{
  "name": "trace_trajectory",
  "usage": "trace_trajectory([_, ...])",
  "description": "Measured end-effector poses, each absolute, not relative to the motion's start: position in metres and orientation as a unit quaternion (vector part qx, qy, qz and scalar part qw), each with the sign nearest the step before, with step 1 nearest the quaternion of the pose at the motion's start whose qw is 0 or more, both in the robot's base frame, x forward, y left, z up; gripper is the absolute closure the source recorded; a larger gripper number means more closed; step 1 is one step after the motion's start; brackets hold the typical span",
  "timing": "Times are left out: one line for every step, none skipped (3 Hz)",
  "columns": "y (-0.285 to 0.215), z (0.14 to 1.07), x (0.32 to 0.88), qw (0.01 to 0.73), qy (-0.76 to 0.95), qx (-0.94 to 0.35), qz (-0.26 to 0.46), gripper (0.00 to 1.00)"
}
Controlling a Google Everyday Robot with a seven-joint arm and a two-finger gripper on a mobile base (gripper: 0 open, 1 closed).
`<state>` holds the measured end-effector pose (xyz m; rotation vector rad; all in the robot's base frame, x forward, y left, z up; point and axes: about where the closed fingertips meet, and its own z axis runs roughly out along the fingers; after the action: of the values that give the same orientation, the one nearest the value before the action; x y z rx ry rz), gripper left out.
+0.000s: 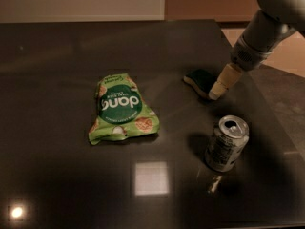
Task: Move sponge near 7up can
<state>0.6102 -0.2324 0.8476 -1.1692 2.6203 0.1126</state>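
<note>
The sponge [199,80], dark green on top with a pale cream edge, lies flat on the dark table [57,46] right of centre. The 7up can [226,143], silver-grey with its pull-tab top showing, stands upright toward the front right, about a can's height nearer the camera than the sponge. My gripper [217,92] comes down from the upper right on a grey arm. Its cream tip sits at the sponge's right end and hides that end; I cannot tell whether it touches.
A crinkled green snack bag [120,109] lies left of centre. The table's right edge runs close behind the arm [259,37], with floor beyond it. Bright light reflections [151,178] show on the tabletop at the front.
</note>
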Motion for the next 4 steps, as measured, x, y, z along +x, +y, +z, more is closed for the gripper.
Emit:
trace_trajectory([-0.227,0.832,0.619,0.13,0.91,-0.39,0.05,0.0])
trace_trajectory([-0.221,0.824,0.624,0.126,0.911,-0.388,0.056,0.04])
trace_trajectory([-0.214,0.819,0.627,0.122,0.91,-0.392,0.059,0.27])
trace_trajectory([-0.208,0.82,0.627,0.118,0.908,-0.398,0.055,0.58])
